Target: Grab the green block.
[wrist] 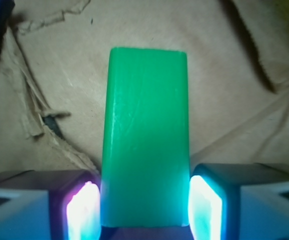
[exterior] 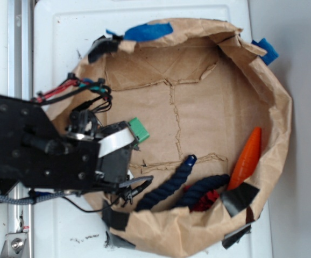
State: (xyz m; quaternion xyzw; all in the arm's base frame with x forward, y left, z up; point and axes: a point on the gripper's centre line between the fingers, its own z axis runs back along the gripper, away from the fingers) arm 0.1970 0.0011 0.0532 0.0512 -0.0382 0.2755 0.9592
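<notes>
Brown paper lines a round nest on a white table; at its left side the gripper pinches the green block, a glowing pad tight against each long side; opposite lie an orange carrot and dark blue rope.

No words, labels, brands, numbers or signs can be read in either view.
</notes>
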